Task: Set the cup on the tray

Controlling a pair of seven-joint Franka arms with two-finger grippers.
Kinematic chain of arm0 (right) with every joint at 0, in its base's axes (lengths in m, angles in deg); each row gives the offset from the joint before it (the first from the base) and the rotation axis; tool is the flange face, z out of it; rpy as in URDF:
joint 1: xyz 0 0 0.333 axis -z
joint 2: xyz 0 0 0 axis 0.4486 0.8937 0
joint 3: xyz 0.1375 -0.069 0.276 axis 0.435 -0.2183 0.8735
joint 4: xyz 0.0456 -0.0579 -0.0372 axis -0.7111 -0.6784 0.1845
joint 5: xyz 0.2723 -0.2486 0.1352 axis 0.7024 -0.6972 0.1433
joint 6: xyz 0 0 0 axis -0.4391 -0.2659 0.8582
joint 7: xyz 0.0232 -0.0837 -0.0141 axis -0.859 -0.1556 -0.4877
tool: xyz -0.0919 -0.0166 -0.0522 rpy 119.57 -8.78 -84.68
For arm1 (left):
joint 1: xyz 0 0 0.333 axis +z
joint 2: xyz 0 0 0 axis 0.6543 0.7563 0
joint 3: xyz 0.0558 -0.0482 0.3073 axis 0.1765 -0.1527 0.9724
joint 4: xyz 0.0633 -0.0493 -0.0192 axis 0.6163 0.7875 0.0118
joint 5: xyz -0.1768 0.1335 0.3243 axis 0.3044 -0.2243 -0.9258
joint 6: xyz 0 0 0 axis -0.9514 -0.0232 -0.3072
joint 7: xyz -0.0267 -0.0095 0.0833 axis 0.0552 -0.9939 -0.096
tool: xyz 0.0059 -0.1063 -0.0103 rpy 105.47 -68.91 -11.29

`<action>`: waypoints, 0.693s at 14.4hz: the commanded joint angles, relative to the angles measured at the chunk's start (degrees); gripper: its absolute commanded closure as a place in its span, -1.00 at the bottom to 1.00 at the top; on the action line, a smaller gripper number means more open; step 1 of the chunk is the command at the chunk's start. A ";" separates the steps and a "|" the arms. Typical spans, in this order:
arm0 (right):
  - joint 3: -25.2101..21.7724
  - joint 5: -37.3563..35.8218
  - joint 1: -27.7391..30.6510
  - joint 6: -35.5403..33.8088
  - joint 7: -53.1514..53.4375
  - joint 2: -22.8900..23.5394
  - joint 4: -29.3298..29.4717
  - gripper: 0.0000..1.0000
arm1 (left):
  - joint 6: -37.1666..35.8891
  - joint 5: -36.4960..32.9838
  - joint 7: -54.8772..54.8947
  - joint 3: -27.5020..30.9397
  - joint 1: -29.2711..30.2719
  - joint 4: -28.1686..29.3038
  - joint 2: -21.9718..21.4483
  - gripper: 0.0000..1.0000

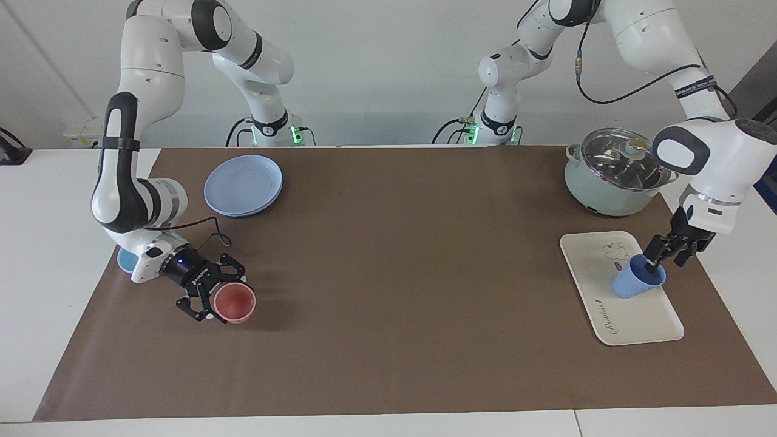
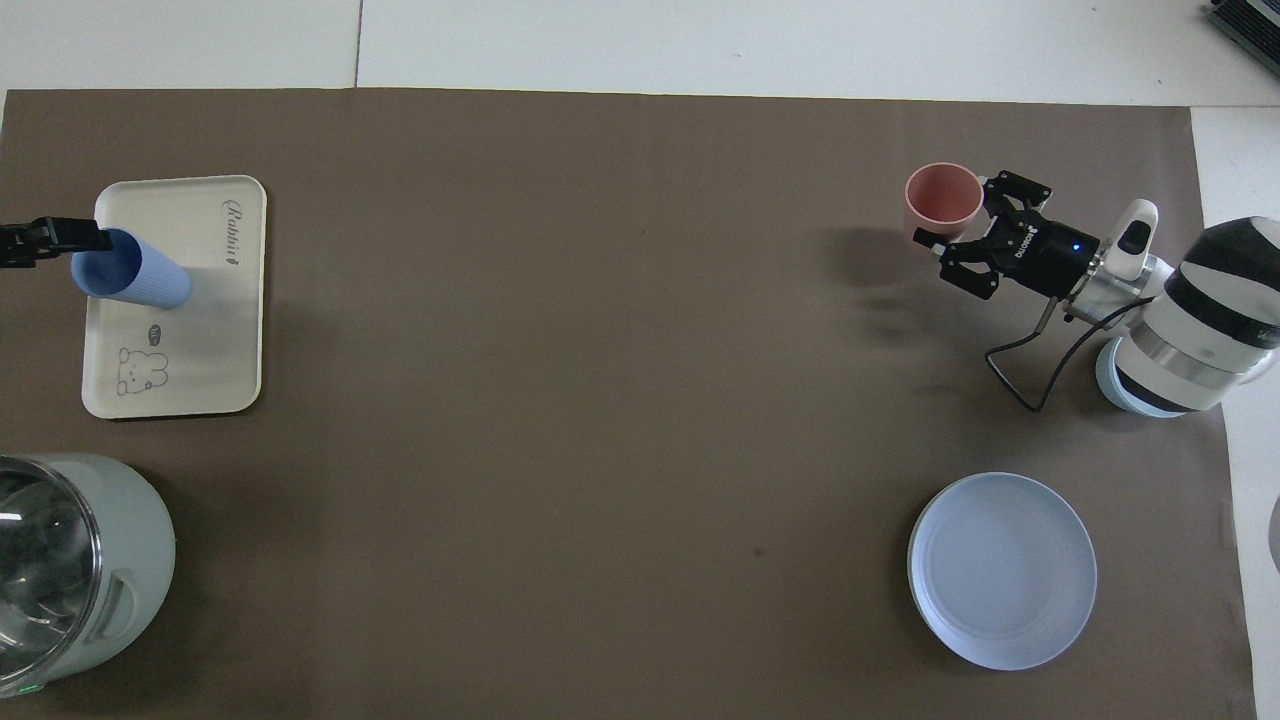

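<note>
The periwinkle-blue cup (image 1: 631, 284) (image 2: 140, 282) rests on the cream tray (image 1: 637, 321) (image 2: 215, 340), standing upright, near the tray's edge toward the left arm's end of the table. My left gripper (image 1: 665, 260) is at the cup's rim, open. One finger reaches into the cup's mouth and the other stands outside it. At the right arm's end my right gripper (image 1: 218, 301) is low over the mat, shut on the rim of a pink cup (image 1: 235, 302) (image 2: 943, 195) that is held mouth up.
A pale green pot (image 1: 613, 176) with a glass lid stands nearer to the robots than the tray. A round blue plate (image 1: 243, 184) sits near the right arm's base. A light-blue bowl (image 1: 126, 260) is partly hidden under the right arm.
</note>
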 commanded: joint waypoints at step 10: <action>1.21 2.18 3.51 -3.89 -8.38 -0.93 -6.88 -0.27 | -38.13 -10.43 -5.00 0.37 -13.85 -21.76 -0.75 -1.00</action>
